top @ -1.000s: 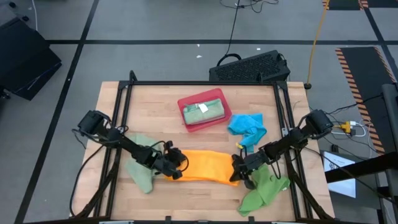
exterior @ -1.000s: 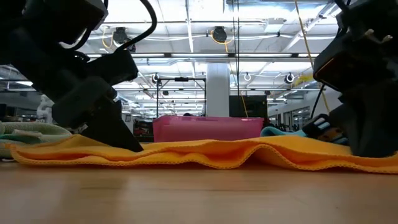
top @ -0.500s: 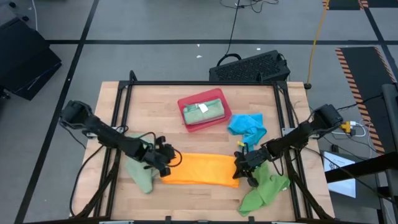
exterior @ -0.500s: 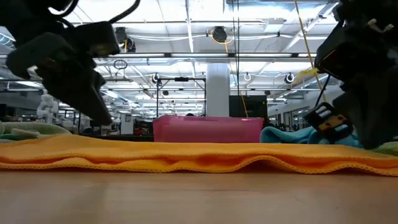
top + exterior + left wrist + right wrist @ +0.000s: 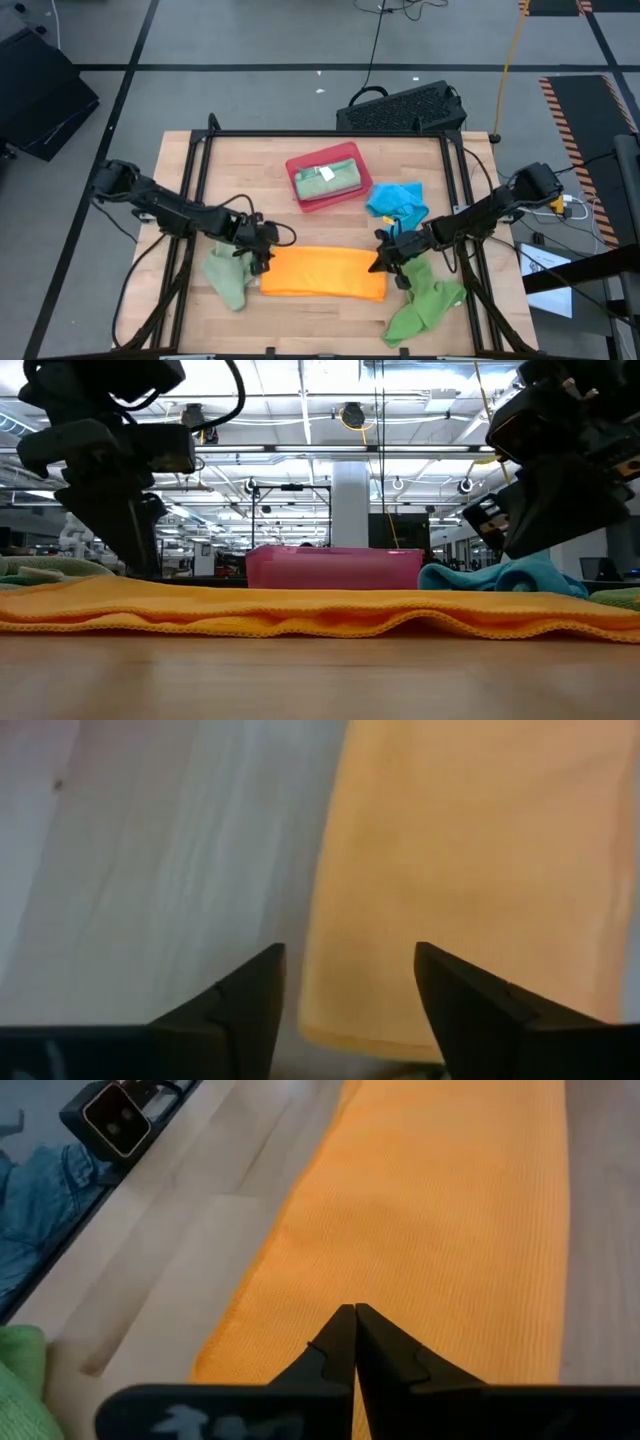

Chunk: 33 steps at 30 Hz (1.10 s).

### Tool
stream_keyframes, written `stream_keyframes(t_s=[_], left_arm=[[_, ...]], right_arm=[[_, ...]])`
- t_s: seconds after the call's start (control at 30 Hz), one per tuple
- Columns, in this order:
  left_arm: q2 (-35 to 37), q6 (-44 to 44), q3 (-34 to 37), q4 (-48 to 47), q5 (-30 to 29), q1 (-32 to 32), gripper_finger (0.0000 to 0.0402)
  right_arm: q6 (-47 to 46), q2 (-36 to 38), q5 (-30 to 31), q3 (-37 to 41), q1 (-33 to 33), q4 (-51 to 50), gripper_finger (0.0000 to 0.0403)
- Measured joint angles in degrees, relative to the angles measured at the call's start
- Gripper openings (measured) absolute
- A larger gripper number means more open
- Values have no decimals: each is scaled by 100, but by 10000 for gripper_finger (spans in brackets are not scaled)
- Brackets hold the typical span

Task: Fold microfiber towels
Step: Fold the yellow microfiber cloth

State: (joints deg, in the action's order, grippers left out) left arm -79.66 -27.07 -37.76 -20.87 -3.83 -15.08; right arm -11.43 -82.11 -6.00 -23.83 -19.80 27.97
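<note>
Now your left gripper (image 5: 350, 1010) is spreading its fingers wide, letting the orange towel (image 5: 322, 272) go; it's lying folded between both grippers. Right gripper (image 5: 354, 1342) is hovering pinched shut, empty.

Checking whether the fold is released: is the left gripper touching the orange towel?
Apart. In the left wrist view, the left gripper is open, its fingers above the orange towel, nothing between them.

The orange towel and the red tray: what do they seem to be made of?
The orange towel looks like soft knitted microfibre, matt: the right wrist view shows a fine ribbed weave, and the low view a stitched, wavy edge. The red tray looks like rigid plastic, probably slightly translucent: its walls stand straight and appear pale pink in the low view.
</note>
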Motion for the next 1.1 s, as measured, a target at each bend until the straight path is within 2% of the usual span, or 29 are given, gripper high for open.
stream_keyframes(t_s=[0.1,0.23,0.33,0.5,0.67,0.8,0.93,1.1], left_arm=[[-20,112,69,77,76,174,232],[-52,305,231,313,449,319,211],[-121,391,381,764,536,389,184],[-297,292,562,1001,550,430,135],[-413,348,566,1011,472,363,67],[-361,617,539,1002,462,309,9],[-174,977,250,859,265,274,9],[-155,1240,-442,106,79,154,6]], right_arm=[[79,0,3,0,-1,106,0],[344,0,36,0,-1,371,0],[509,0,334,0,-3,814,0],[747,0,922,-2,1,1369,0],[618,0,1325,-62,107,1636,0],[220,-185,1526,-410,384,1646,0],[-206,-706,1493,-956,774,1565,8],[-214,-1629,1233,-1990,1030,1153,65]])
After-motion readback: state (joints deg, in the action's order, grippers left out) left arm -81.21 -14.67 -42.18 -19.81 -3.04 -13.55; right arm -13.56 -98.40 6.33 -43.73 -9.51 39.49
